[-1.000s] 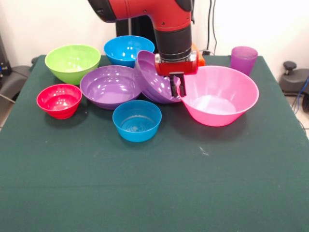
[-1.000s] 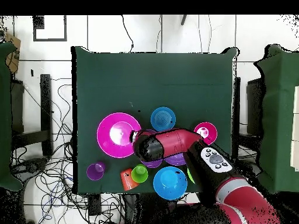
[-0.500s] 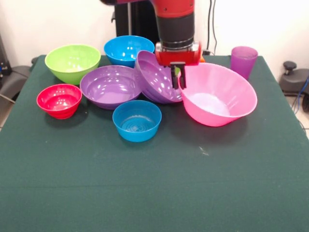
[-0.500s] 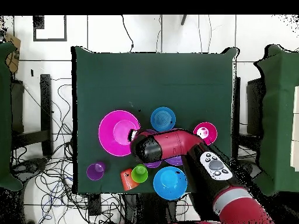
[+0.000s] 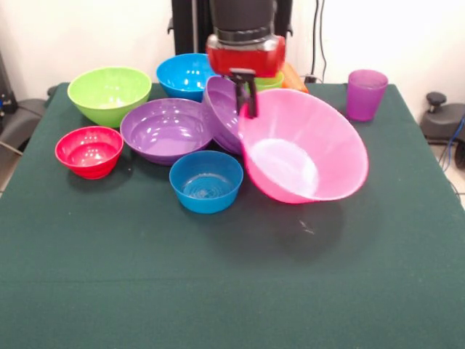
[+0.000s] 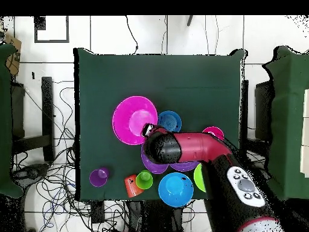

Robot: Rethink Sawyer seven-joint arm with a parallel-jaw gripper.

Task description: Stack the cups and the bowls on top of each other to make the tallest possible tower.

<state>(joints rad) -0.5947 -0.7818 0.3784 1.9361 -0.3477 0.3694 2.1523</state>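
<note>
Claw [image 5: 245, 96] grips tilted pink bowl's [image 5: 312, 156] rim, table's [image 5: 232, 291] front bare.

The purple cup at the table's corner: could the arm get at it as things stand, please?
Probably not yet. The purple cup stands alone with nothing over it, but the end effector is shut on the rim of the tilted pink bowl, so it would have to set that down first.

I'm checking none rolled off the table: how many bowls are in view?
7. Lime green bowl and a blue bowl at the back, red bowl, two purple bowls, front blue bowl, and the tilted pink bowl held by the gripper.
</note>
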